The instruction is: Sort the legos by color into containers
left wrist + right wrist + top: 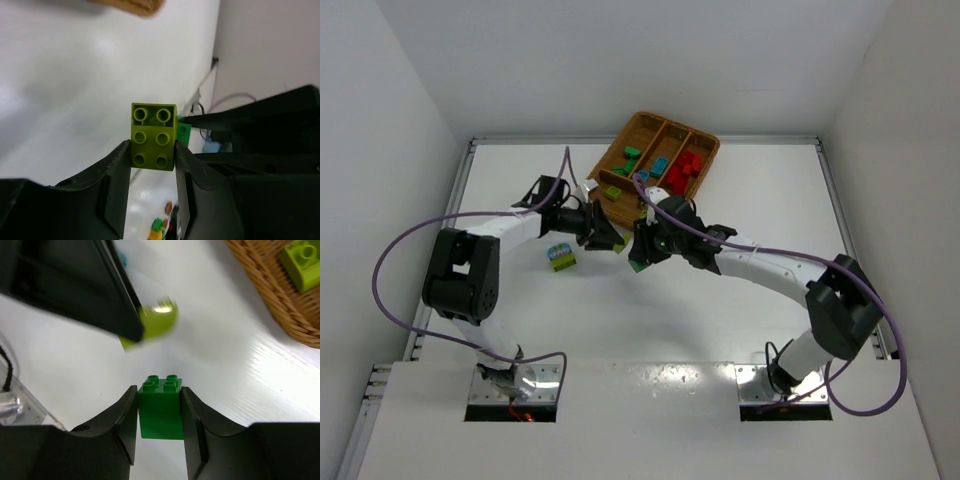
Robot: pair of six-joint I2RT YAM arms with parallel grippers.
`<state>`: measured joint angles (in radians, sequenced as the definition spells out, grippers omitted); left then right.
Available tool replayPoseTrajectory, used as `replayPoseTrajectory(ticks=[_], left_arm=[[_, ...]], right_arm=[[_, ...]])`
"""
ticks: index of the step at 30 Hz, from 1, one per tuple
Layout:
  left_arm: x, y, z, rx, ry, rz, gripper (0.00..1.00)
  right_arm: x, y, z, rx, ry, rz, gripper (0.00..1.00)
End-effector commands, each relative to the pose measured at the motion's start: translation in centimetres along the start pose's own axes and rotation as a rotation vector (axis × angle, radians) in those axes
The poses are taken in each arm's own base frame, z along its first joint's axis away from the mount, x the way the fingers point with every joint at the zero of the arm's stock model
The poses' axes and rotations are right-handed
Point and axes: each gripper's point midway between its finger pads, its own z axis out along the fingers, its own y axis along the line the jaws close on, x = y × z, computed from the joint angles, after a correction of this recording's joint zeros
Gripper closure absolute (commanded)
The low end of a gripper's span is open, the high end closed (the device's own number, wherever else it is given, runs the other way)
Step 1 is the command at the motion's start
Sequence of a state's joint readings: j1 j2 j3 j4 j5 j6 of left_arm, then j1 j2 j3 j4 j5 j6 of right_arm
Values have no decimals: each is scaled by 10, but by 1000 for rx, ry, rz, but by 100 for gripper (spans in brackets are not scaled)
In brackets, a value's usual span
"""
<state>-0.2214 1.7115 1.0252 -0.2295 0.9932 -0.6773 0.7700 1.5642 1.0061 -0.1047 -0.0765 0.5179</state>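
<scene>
My left gripper (152, 150) is shut on a lime-yellow lego (153, 137), studs facing the camera, held above the table. My right gripper (159, 395) is shut on a dark green lego (160, 407), two bricks tall. In the top view both grippers meet just in front of the wicker tray (705, 160), the left one (611, 241) beside the right one (640, 256). The tray's left compartment holds green and lime legos (630, 158), the middle one light blue (661, 166), the right one red (684, 172). The green lego also shows in the left wrist view (183, 132).
A small stack of light blue, green and lime bricks (560, 256) stands on the white table left of the grippers. The tray's near corner (270, 300) with a lime brick (302, 262) is close to the right gripper. White walls enclose the table.
</scene>
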Motion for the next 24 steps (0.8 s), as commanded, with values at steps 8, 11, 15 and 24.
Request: replayPoseTrajectory(ticks=[8,11,15,24], left_arm=[[-97,-4,-19,-118,-271,31,100],[-130,3,-16,-173,-332,29,100],[-173,4,3,-259,-395,53,100],[-208,7,22,-433,-407,109,21]], right_arm=[[-10,-26,2,123,-52,36,83],[-1,-46,2,216,-21,69,84],[3,-58,-1,270,-7,93,84],[0,-71,-7,299,-13,152,84]])
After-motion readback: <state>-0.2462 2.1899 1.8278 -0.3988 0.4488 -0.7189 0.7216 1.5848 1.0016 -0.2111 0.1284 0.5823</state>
